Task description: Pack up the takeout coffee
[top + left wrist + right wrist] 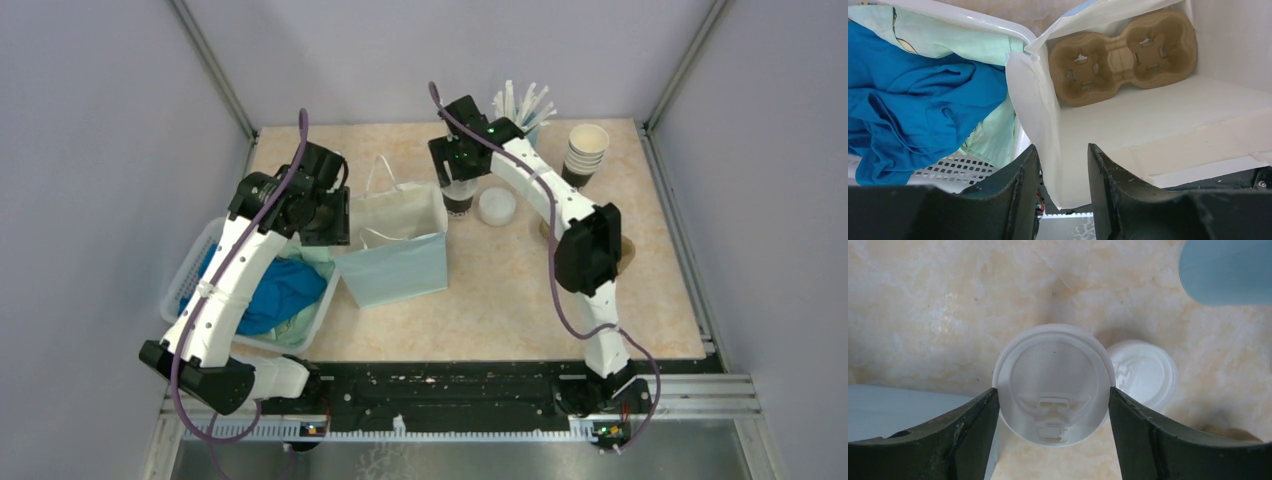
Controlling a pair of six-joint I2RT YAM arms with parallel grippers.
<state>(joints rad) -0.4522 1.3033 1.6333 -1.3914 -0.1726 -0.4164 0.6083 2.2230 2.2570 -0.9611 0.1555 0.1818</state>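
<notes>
Paper bag (395, 255) is sitting centre frame; left gripper (1062, 150) is spread, straddling its wall. Takeout coffee (459, 203) is standing upper centre; right gripper (1053, 392) is bracketing its lid, grip unconfirmed. Judging: clamp gently, keep upright.

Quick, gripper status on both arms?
Left gripper: open, fingers astride the paper bag wall.
Right gripper: closed on the takeout coffee, at its lid.

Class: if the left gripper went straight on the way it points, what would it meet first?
Probably the paper bag: its wall edge stands between the fingers of the left gripper. Deeper lies the cardboard cup carrier; depth is unclear.
</notes>
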